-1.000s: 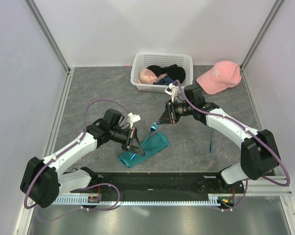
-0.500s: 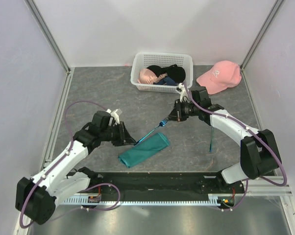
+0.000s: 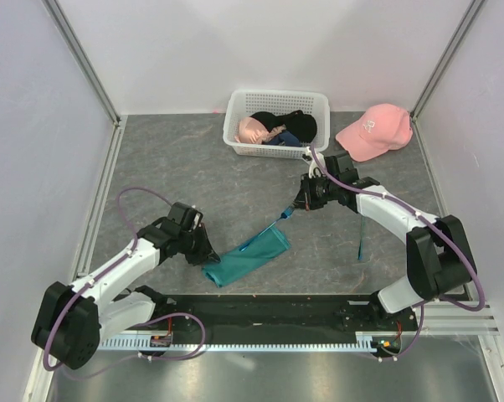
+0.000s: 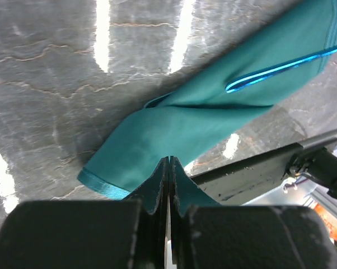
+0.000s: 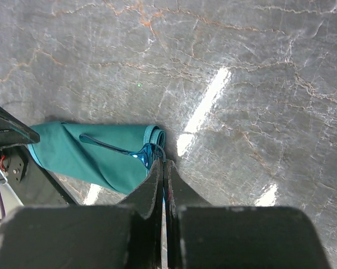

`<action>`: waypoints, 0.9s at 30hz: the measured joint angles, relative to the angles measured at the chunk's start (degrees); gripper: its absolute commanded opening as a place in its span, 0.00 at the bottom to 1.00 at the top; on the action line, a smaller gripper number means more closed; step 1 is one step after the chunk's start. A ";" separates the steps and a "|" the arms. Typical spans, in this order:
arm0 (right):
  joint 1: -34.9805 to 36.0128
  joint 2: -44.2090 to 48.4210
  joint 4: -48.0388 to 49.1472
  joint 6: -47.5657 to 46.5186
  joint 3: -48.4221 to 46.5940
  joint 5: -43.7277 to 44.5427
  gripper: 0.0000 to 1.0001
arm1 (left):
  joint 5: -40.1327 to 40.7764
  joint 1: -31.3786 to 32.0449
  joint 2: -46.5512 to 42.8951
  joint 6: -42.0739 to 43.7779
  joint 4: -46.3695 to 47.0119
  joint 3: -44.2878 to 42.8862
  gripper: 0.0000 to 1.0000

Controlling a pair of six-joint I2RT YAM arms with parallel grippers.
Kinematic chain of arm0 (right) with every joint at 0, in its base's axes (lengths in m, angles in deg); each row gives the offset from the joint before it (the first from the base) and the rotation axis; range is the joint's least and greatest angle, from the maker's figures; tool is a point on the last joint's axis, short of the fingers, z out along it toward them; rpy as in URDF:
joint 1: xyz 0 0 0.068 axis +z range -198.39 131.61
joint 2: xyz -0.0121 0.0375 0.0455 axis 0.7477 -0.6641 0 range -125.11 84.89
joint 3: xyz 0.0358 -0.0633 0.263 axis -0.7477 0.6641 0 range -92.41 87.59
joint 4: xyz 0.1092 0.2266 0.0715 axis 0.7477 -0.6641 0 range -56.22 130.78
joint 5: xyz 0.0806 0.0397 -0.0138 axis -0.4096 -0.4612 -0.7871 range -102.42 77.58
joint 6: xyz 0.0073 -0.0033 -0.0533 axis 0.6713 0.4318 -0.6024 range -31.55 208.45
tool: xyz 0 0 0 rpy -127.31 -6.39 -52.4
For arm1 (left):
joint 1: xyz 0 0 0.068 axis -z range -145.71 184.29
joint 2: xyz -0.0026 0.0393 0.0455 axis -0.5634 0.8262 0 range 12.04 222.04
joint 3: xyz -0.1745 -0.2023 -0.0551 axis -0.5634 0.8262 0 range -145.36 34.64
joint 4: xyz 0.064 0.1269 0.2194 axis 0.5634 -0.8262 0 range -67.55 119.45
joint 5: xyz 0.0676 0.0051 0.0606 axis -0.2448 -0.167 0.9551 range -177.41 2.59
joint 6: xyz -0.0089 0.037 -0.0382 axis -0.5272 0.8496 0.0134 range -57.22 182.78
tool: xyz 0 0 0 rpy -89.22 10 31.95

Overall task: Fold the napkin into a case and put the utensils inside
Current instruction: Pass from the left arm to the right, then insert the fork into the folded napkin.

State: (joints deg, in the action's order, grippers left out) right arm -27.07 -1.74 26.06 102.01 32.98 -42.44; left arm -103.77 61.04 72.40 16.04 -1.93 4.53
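Observation:
The teal-green napkin point(image 3: 254, 258) lies folded as a narrow strip near the table's front middle, also in the left wrist view point(image 4: 213, 112) and the right wrist view point(image 5: 84, 154). A blue fork point(image 3: 260, 237) is held slanted above the napkin, its handle point(image 4: 286, 61) toward the middle. My right gripper point(image 3: 294, 208) is shut on the fork's head point(image 5: 148, 154) at the strip's far right end. My left gripper point(image 3: 207, 255) is shut, its tips point(image 4: 168, 159) at the strip's near left corner. Whether they pinch cloth I cannot make out. The other utensil is not identifiable.
A white lattice basket point(image 3: 235, 113) with dark and pink garments stands at the back. A pink cap point(image 3: 373, 130) lies to its right. A thin teal stick-like thing point(image 3: 361, 239) lies by the right arm. The black rail point(image 3: 277, 306) runs just in front of the napkin.
The right gripper lowered the fork toward the napkin. The left arm swung down to the strip's near left corner, opening and then shutting its jaws.

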 measured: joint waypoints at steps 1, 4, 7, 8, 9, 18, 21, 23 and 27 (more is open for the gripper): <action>0.00 -0.20 -0.13 -0.11 0.00 0.02 0.00 | 0.52 0.00 -0.11 -0.26 -0.11 0.17 0.02; 0.00 -0.55 -0.50 -0.31 0.00 -0.04 0.00 | 1.46 0.00 -0.20 -0.76 -0.37 0.61 0.02; 0.13 -0.55 -0.52 -0.35 0.00 -0.07 0.00 | 1.55 0.00 -0.26 -1.03 -0.52 1.29 0.02; 0.22 -0.55 -0.52 -0.35 0.00 -0.07 0.00 | 1.55 0.00 -0.44 -1.07 -0.70 1.55 0.02; 0.33 -0.57 -0.52 -0.33 0.00 -0.09 0.00 | 1.53 0.00 -0.74 -1.14 -0.96 1.81 0.02; 0.37 -0.61 -0.66 -0.28 0.02 -0.13 0.00 | 0.94 0.00 -6.05 -2.05 -2.82 3.37 0.02; 0.37 -0.61 -0.66 -0.28 0.35 -0.15 0.00 | 0.70 0.00 -5.95 -2.47 -2.95 4.04 0.02; 0.28 -0.59 -0.68 -0.28 0.94 -0.20 0.00 | 0.70 0.00 -5.51 -2.73 -3.10 4.28 0.02; 0.15 -0.37 -0.90 -0.11 2.38 -0.55 0.00 | 0.72 0.00 -4.20 -3.13 -3.26 4.31 0.02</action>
State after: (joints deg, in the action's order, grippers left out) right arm -26.91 -2.11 25.16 101.90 35.36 -42.99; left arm -103.05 61.04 68.20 12.91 -5.19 8.84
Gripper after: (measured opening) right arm 0.009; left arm 0.025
